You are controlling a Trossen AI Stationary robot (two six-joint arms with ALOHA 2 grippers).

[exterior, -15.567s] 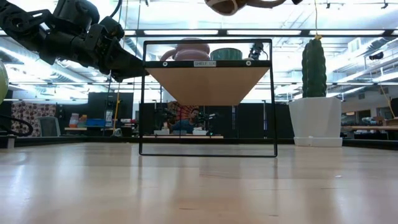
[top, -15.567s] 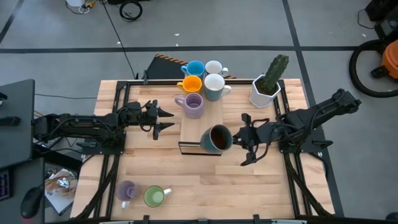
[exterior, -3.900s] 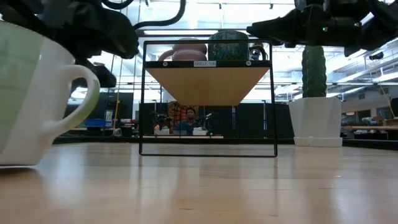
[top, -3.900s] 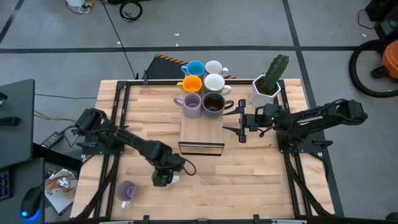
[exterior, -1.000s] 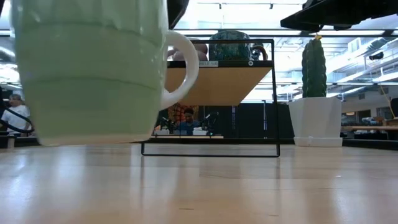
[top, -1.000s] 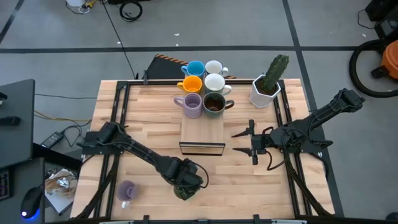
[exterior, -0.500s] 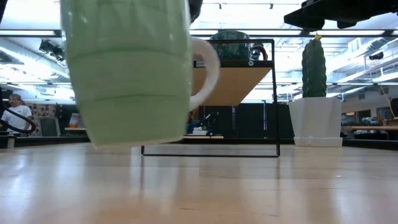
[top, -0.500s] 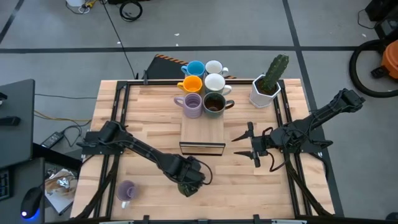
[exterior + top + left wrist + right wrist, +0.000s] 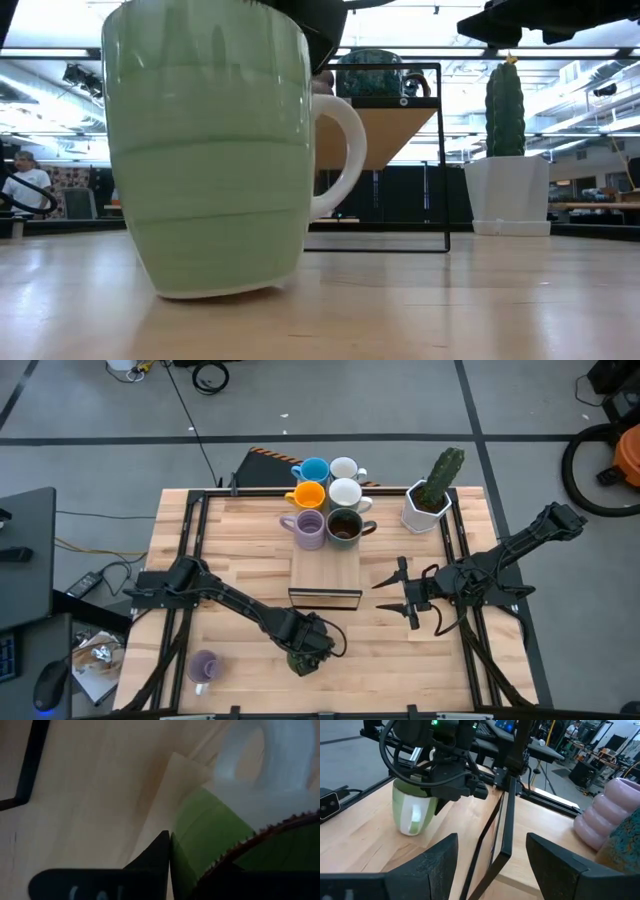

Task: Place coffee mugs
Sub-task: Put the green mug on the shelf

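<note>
The green mug (image 9: 303, 658) stands near the table's front edge, in front of the small wooden shelf (image 9: 325, 575), with my left gripper (image 9: 308, 650) shut on it from above. It fills much of the low view's left half, its handle (image 9: 340, 150) pointing right. On the shelf's far part stand the orange (image 9: 307, 495), light blue (image 9: 313, 470), two white (image 9: 344, 480), a lavender (image 9: 310, 528) and the dark brown (image 9: 345, 527) mugs. Another lavender mug (image 9: 203, 667) sits on the table at the front left. My right gripper (image 9: 405, 600) hovers open to the right of the shelf. My left gripper holds the green mug by its rim wall (image 9: 200, 835), beside the handle (image 9: 260, 755). One finger (image 9: 150, 862) is outside the wall and the other inside the cup. The fingers come from above, pointing down. The mug is upright, slightly tilted, its base (image 9: 225, 290) at the table top.
A white pot with a green cactus (image 9: 428, 495) stands at the back right. The shelf's black wire frame (image 9: 507, 805) rises between my two grippers. Bare wood lies at the front right (image 9: 400, 670). Black rails run along both table sides.
My left gripper has gone down and a little toward the table's right edge, rolling its wrist. The green mug, held clear of the table a second ago, has come down with its base at the table top and its handle swung round.
</note>
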